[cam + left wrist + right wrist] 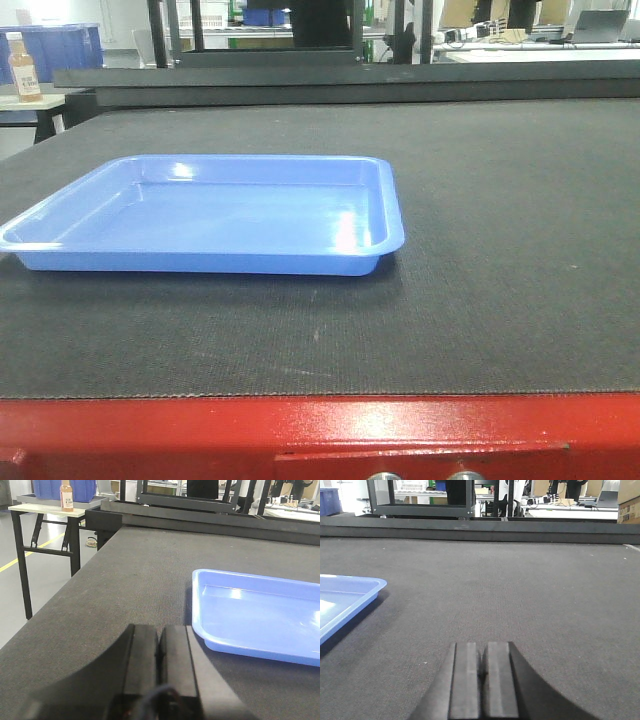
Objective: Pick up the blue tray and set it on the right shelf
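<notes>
Awaiting grasp: blue tray (200, 215) sits untouched on left part of tabletop (500, 300); left gripper (159, 632) and right gripper (482, 650) jaws closed, empty, apparently needing opening next.

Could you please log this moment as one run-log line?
phase: pre-grasp | blue tray: empty, on dark mat | left gripper: shut, clear of tray | right gripper: shut, clear of tray

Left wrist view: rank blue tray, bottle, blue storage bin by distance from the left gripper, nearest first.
1. blue tray: just ahead and to the right of the left gripper.
2. bottle: far left, standing on the side table.
3. blue storage bin: same side table, directly behind the bottle.
</notes>
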